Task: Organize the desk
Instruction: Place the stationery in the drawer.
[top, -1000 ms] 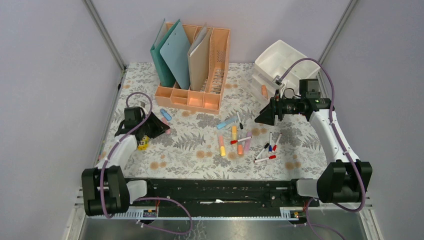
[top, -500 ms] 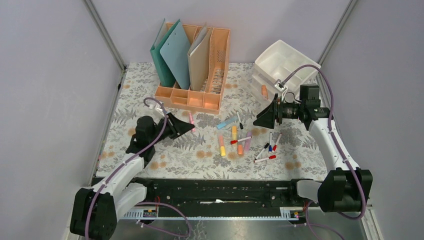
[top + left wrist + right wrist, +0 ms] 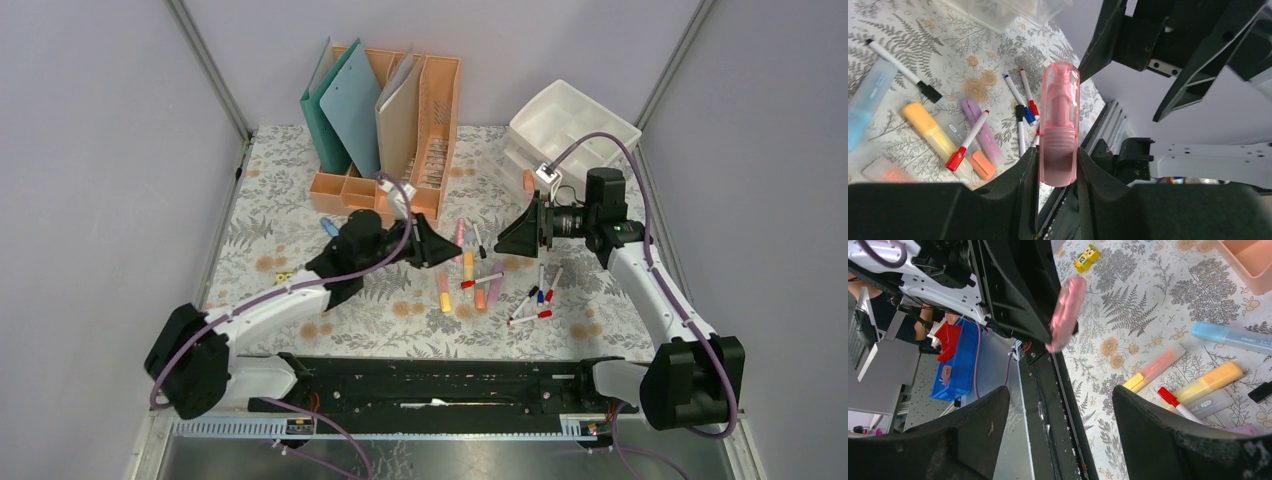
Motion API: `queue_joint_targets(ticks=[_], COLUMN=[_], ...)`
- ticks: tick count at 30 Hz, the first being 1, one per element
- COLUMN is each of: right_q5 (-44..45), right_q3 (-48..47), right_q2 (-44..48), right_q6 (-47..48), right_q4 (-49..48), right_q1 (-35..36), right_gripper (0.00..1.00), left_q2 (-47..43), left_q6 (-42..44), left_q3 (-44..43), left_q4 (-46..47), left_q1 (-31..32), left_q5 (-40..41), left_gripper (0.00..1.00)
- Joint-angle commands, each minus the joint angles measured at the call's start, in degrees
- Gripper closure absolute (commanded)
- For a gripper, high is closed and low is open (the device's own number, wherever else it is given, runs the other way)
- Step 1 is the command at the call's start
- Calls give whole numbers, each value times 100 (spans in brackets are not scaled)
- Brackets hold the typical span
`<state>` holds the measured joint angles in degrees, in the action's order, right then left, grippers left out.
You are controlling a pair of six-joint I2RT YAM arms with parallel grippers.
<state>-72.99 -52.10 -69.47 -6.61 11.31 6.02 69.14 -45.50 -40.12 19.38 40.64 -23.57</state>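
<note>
The desk [image 3: 300,190] is a tabletop under a fern-and-flower cloth. My left gripper [image 3: 437,245] reaches over its middle and is shut on a pink highlighter [image 3: 459,233], held above the cloth with most of it sticking out past the fingertips. The left wrist view shows the pink highlighter [image 3: 1060,120] pinched at its lower end between the jaws of my left gripper [image 3: 1058,156]. My right gripper [image 3: 503,241] is open and empty, facing the left one just to its right. In the right wrist view my right gripper [image 3: 1060,395] looks at the held highlighter [image 3: 1066,314].
Several highlighters and pens [image 3: 482,281] lie scattered mid-desk under both grippers. A peach file rack [image 3: 432,120] with folders stands at the back, a white drawer unit [image 3: 562,130] at the back right. A small yellow piece [image 3: 285,278] and a blue item [image 3: 330,228] lie left.
My left arm has swung from the desk's left side to the middle, carrying the pink highlighter. My right gripper has shifted a little left and stayed open.
</note>
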Motion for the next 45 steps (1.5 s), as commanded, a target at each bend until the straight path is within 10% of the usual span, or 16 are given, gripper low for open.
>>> queue_joint_targets(ticks=[1, 37, 45], right_q5=[94, 1491, 1298], right_q3=[-46, -111, -141], right_q2=[37, -544, -617], right_q6=[-445, -276, -273], right_q4=[-473, -204, -284], right_q1=[122, 707, 707], right_gripper=[18, 49, 100], left_q2=[556, 1556, 1548], left_q6=[717, 1108, 1133], left_q3=[-827, -1946, -1981], left_q4=[-364, -1258, -1261], left_q1=[585, 1596, 1596], left_q5=[842, 2219, 2244], left_gripper=[100, 100, 97])
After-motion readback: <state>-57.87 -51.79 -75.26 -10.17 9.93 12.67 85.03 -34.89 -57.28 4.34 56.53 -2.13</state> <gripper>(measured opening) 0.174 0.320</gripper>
